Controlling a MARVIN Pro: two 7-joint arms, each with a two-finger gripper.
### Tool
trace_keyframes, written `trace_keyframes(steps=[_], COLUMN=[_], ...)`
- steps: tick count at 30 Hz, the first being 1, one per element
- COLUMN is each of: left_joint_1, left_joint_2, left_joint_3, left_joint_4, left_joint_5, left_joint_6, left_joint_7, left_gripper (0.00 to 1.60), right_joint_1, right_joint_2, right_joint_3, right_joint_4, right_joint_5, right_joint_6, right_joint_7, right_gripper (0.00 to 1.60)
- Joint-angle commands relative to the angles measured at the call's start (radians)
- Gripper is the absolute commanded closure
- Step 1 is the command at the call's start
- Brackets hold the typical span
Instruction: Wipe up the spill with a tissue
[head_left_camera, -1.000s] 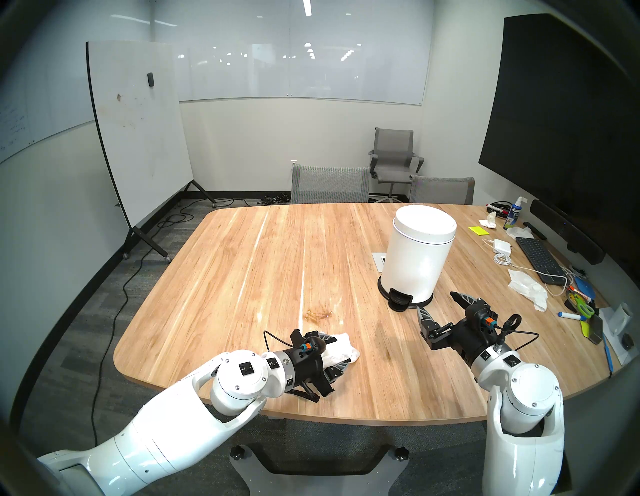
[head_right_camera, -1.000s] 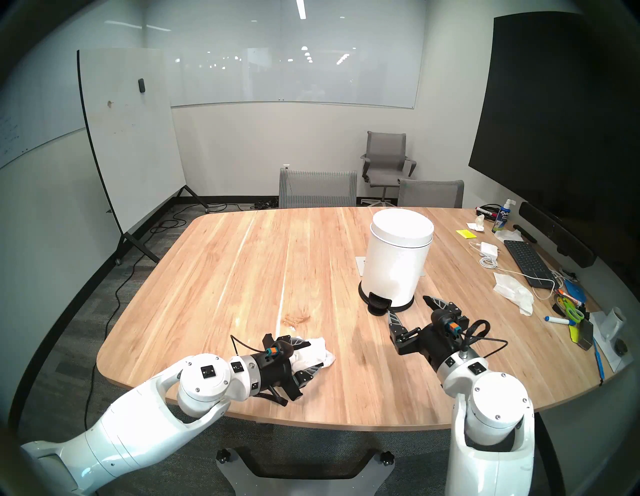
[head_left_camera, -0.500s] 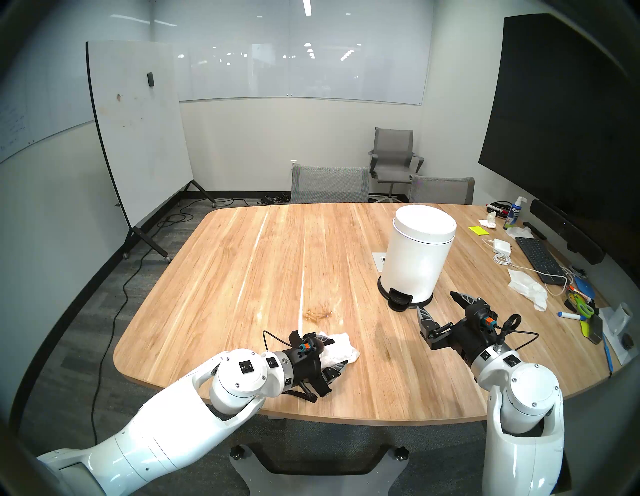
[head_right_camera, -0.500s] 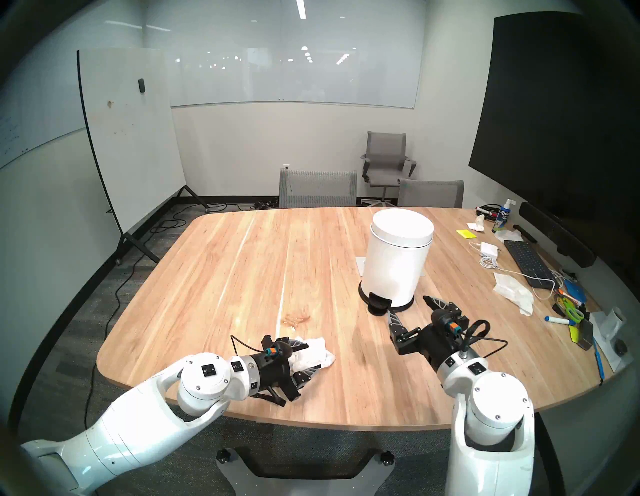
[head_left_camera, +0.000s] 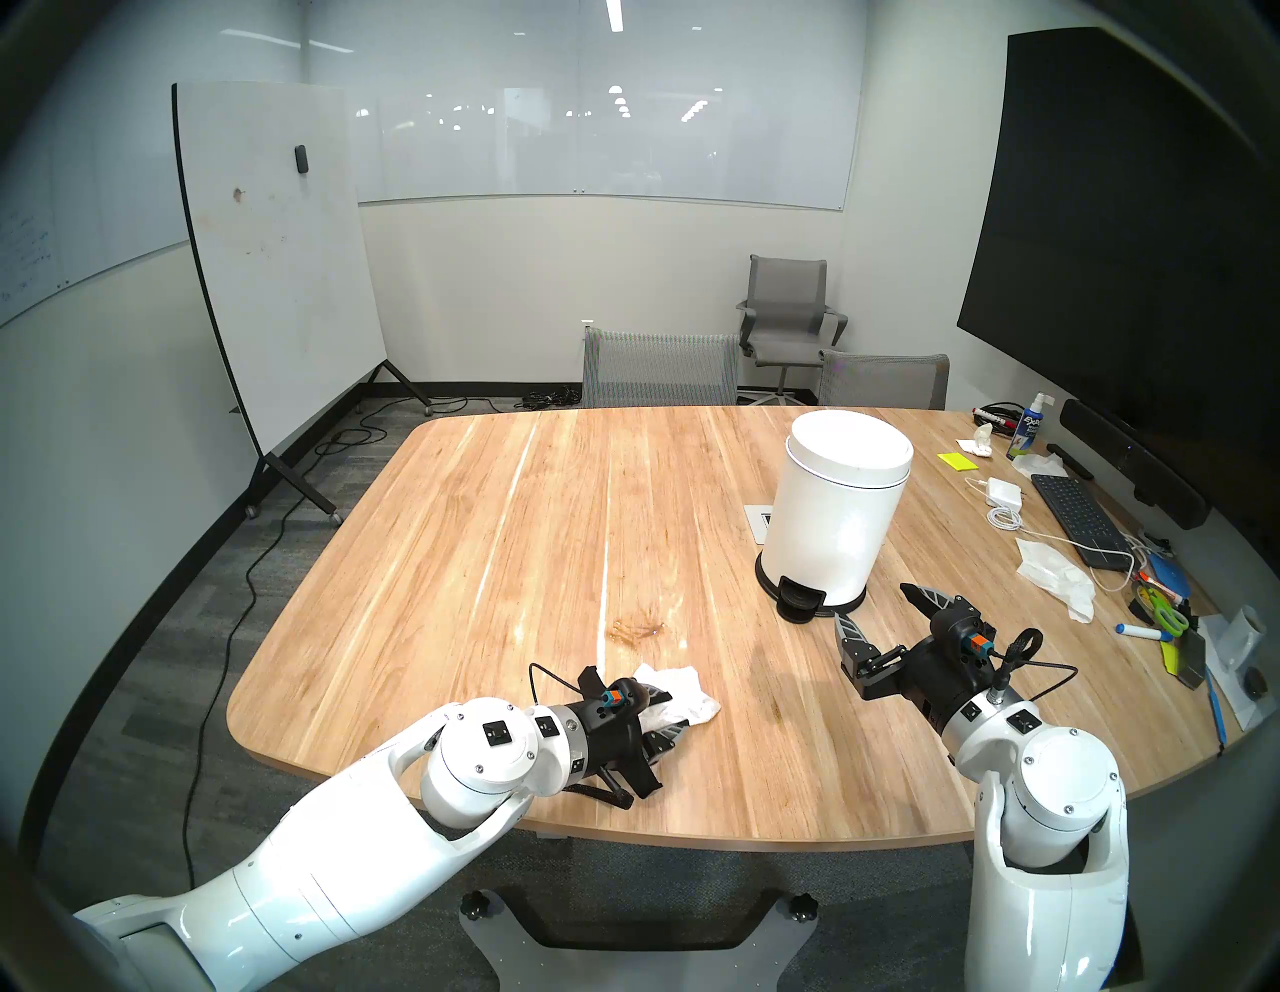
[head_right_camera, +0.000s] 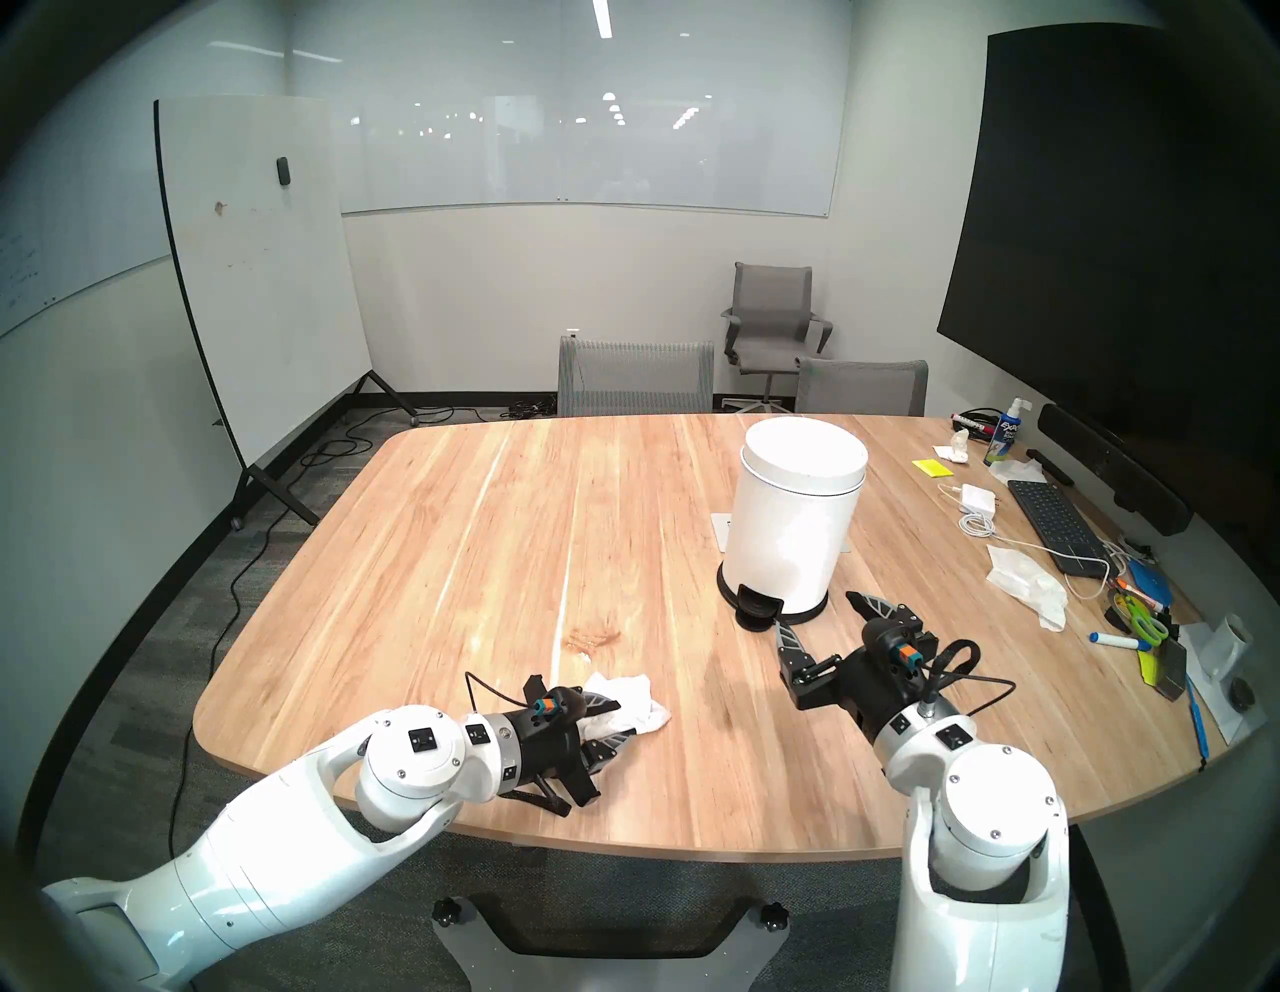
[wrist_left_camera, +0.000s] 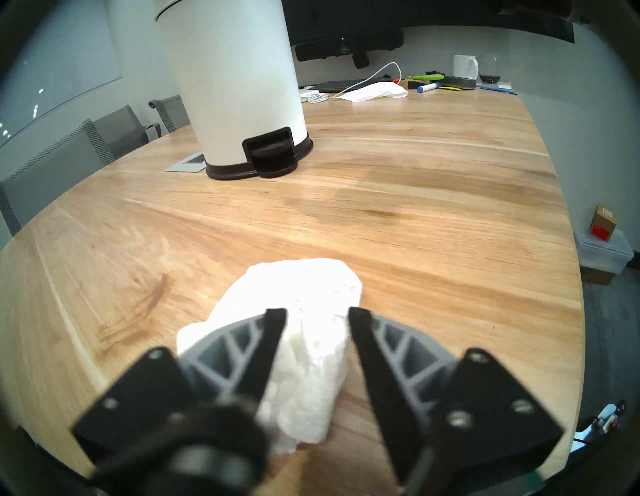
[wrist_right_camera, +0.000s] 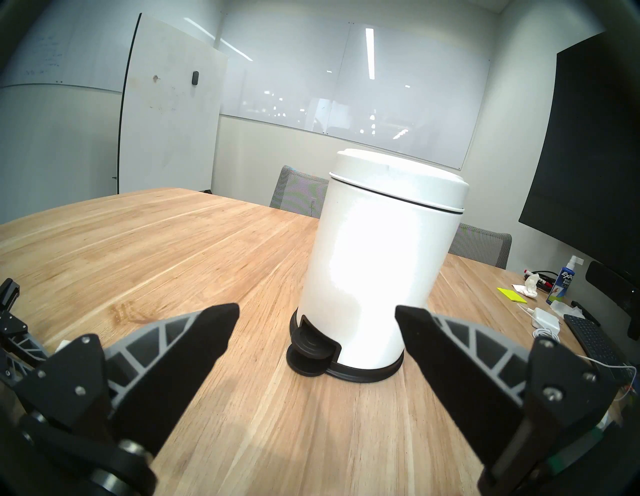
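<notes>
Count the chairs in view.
3 chairs: one and another at the table's far edge, a third by the back wall. More may be hidden out of view.

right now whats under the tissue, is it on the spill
Bare wood. The tissue lies on the table between the left gripper's fingers, beside the amber spill, not on it. What its folds cover cannot be seen.

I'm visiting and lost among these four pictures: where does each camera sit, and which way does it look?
Head stereo left: up on the head, looking down on the table; both arms show.
Head stereo right: the same, from slightly aside.
Left wrist: behind the left end effector, which grips the tissue beside the spill.
Right wrist: behind the open right end effector, facing the white bin.
Every view shares the bin.
</notes>
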Motion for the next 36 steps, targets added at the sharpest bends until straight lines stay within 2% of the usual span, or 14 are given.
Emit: trace_keyframes(steps=[1, 8, 13, 18, 24, 25, 28, 29, 31, 35, 36], left_joint_1=[0.000, 0.023, 0.022, -0.005, -0.067, -0.085, -0.100, -0.119, -0.128, -0.160, -0.169], left_joint_2=[-0.003, 0.017, 0.014, -0.005, -0.059, -0.074, -0.086, -0.103, -0.113, -0.151, -0.163], left_joint_3=[-0.003, -0.024, -0.071, -0.121, -0.166, -0.176, -0.183, -0.191, -0.194, -0.208, -0.214], left_joint_4=[-0.020, -0.085, -0.161, -0.199, -0.151, -0.137, -0.109, -0.083, -0.065, -0.003, 0.008], left_joint_5=[-0.001, -0.037, -0.127, -0.227, -0.343, -0.374, -0.401, -0.428, -0.443, -0.506, -0.523], left_joint_6=[-0.004, 0.032, 0.144, 0.249, 0.380, 0.442, 0.445, 0.486, 0.501, 0.580, 0.624], left_joint_7=[0.002, -0.011, -0.047, -0.079, -0.086, -0.086, -0.087, -0.084, -0.081, -0.076, -0.070], left_gripper=[1.60, 1.60, 1.60, 1.60, 1.60, 1.60, 1.60, 1.60, 1.60, 1.60, 1.60], right_joint_1=[0.003, 0.003, 0.004, 0.005, 0.005, 0.005, 0.005, 0.005, 0.005, 0.005, 0.005], right_joint_2=[0.000, 0.000, 0.000, 0.001, 0.001, 0.000, 0.001, 0.001, 0.001, 0.001, 0.000], right_joint_3=[-0.003, -0.003, -0.002, -0.002, -0.002, -0.002, -0.002, -0.002, -0.002, -0.002, -0.002], right_joint_4=[-0.022, -0.021, -0.020, -0.018, -0.018, -0.019, -0.018, -0.018, -0.018, -0.018, -0.018], right_joint_5=[0.001, 0.001, 0.001, 0.001, 0.001, 0.001, 0.001, 0.001, 0.001, 0.001, 0.001], right_joint_6=[-0.001, -0.002, -0.003, -0.003, -0.003, -0.003, -0.003, -0.003, -0.003, -0.003, -0.003], right_joint_7=[0.000, 0.000, 0.001, 0.001, 0.001, 0.001, 0.001, 0.001, 0.001, 0.001, 0.001], right_gripper=[0.00, 0.00, 0.00, 0.00, 0.00, 0.00, 0.00, 0.00, 0.00, 0.00, 0.00])
